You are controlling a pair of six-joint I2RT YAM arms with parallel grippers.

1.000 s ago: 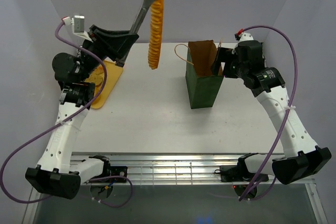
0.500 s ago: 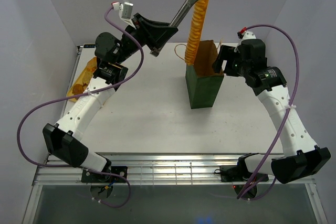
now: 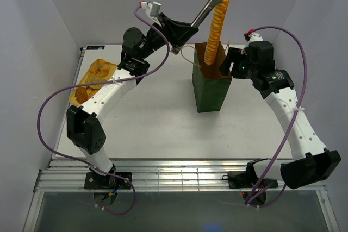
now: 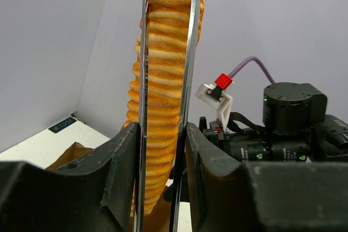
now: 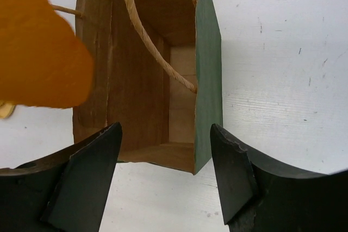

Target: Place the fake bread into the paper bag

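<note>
The left end effector point(image 3: 185, 28), clamped on the tongs point(image 3: 209, 5), holds the long loaf point(image 3: 216, 31) at the paper bag point(image 3: 209, 91) mouth, while other bread point(image 3: 97, 71) lies far from the bag.

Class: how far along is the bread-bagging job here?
Done: nothing yet; the floor of the paper bag shows bare. In hand: the left gripper squeezes metal tongs holding the long loaf, its lower end at the bag's mouth. Left: releasing it, then the bread pieces on the yellow tray.
</note>
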